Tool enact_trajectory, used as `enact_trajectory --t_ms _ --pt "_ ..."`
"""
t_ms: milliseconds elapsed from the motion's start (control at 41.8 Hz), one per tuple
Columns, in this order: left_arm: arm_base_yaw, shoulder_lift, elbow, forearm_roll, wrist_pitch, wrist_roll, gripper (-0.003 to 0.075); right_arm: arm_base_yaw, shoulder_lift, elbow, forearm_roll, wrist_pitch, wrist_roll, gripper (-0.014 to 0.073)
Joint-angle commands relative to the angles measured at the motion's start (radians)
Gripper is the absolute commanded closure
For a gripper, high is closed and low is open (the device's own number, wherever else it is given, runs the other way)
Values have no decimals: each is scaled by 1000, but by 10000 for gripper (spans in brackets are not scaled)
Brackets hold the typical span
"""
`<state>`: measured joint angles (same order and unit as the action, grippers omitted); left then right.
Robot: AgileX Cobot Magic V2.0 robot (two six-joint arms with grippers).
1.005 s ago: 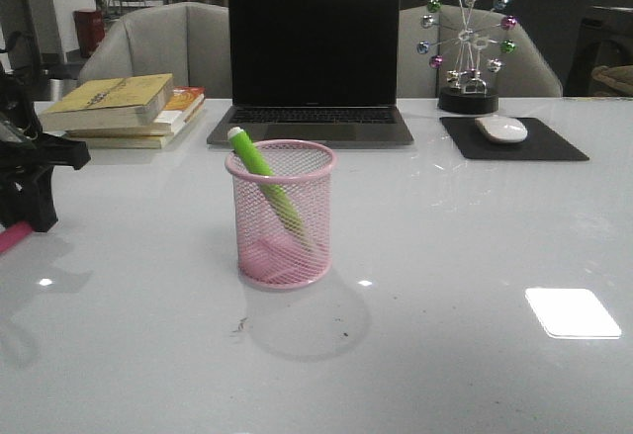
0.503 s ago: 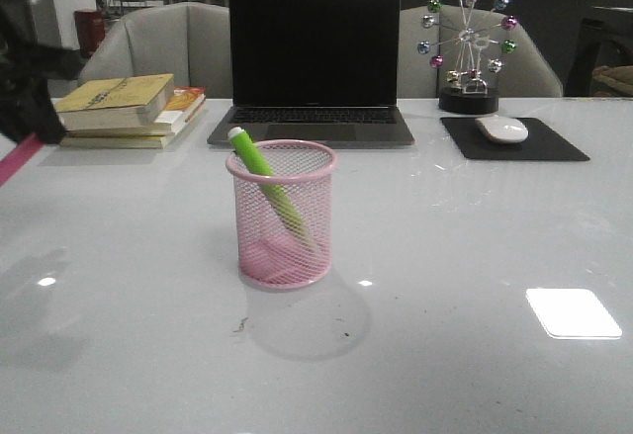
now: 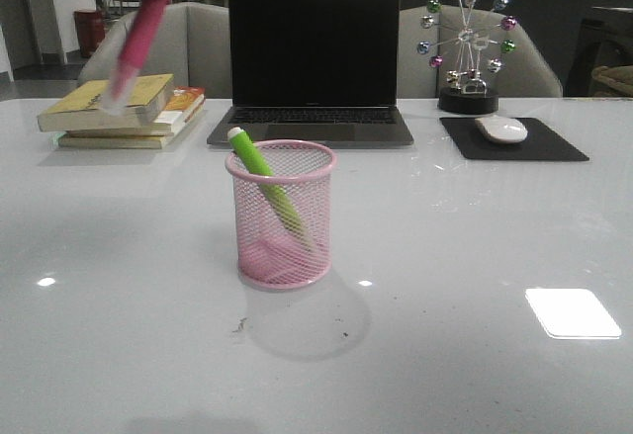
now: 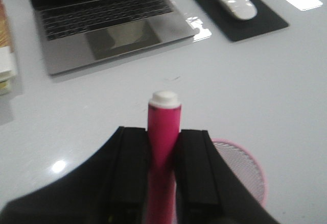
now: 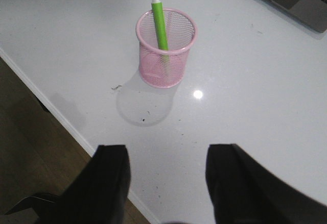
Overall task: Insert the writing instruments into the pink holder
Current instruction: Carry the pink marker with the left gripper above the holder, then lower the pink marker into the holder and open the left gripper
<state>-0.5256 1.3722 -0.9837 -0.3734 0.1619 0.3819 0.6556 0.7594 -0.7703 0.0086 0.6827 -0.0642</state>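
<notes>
One marker's done: the green marker (image 3: 265, 189) leans inside the pink holder (image 3: 282, 215). Left gripper (image 4: 162, 175) is clamped on the pink marker (image 3: 135, 43), high and left of the cup, so I'd line the tip over the rim before dropping it. Right gripper (image 5: 166, 175) hangs spread, empty.

Green marker (image 3: 262, 182) leans in pink holder (image 3: 282, 218); pink marker (image 3: 136, 43) aloft.

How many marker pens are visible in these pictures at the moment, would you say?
2. The green marker leans inside the pink holder; the pink marker is clamped in the left gripper, raised above the table.
</notes>
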Motion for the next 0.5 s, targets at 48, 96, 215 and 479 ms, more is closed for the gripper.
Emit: enact_trajectory --t_ms 48,96,215,479 --pt "-139 10 0 -18 -340 4 591 -1 -6 -27 -9 -69 -5 137" --pt "-176 30 10 -18 -448 4 591 -1 -6 -27 -9 -69 -5 137" --pt "-241 100 20 -18 -633 4 591 -1 -6 -27 -9 -69 -5 137" --pt "-297 261 20 -18 -811 0 591 -1 -6 -27 -9 -69 -5 137"
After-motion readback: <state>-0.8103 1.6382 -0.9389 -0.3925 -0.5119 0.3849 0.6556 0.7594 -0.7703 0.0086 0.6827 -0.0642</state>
